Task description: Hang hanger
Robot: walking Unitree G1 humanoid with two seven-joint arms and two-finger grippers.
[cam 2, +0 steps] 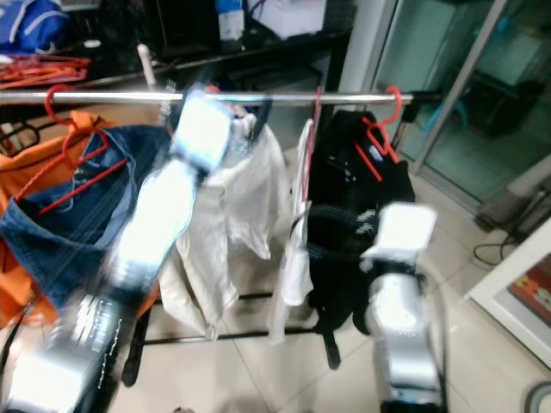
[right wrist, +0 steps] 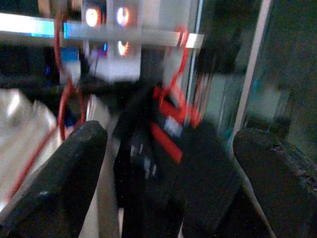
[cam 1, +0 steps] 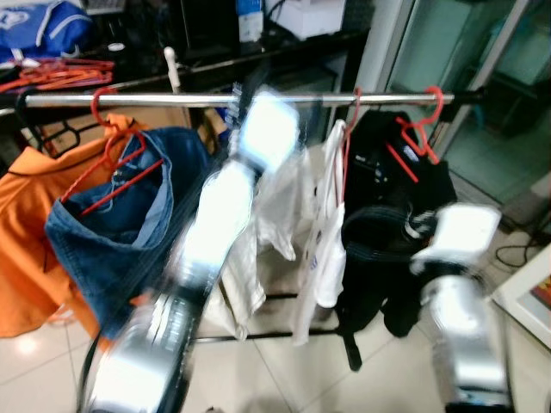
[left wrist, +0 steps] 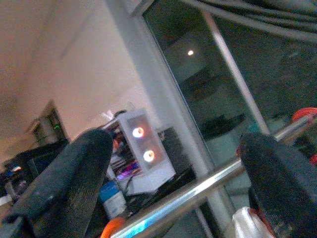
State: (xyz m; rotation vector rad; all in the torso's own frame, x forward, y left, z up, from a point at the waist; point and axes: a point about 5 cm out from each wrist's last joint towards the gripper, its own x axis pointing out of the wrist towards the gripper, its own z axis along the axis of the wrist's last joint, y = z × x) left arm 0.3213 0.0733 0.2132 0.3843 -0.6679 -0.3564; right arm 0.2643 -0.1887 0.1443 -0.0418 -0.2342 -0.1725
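Note:
A chrome rail (cam 1: 129, 101) runs across at chest height. Red hangers hang on it: one (cam 1: 108, 155) carries a denim garment (cam 1: 112, 249), one (cam 1: 349, 120) a white garment, one (cam 1: 422, 129) a black garment (cam 1: 379, 215). My left arm (cam 1: 215, 224) is raised and blurred, reaching up to the rail near its middle. In the left wrist view my left gripper (left wrist: 176, 141) is open, the rail (left wrist: 198, 191) crossing between its fingers, nothing held. My right gripper (right wrist: 172, 135) is open and empty, lower down, facing the black garment and its red hanger (right wrist: 173, 94).
An orange garment (cam 1: 26, 215) hangs at the far left. Behind the rail a black table holds loose red hangers (cam 1: 52, 73) and a blue bag (cam 1: 43, 26). A glass door (cam 1: 465, 69) stands on the right, white furniture (cam 1: 534, 292) at the lower right.

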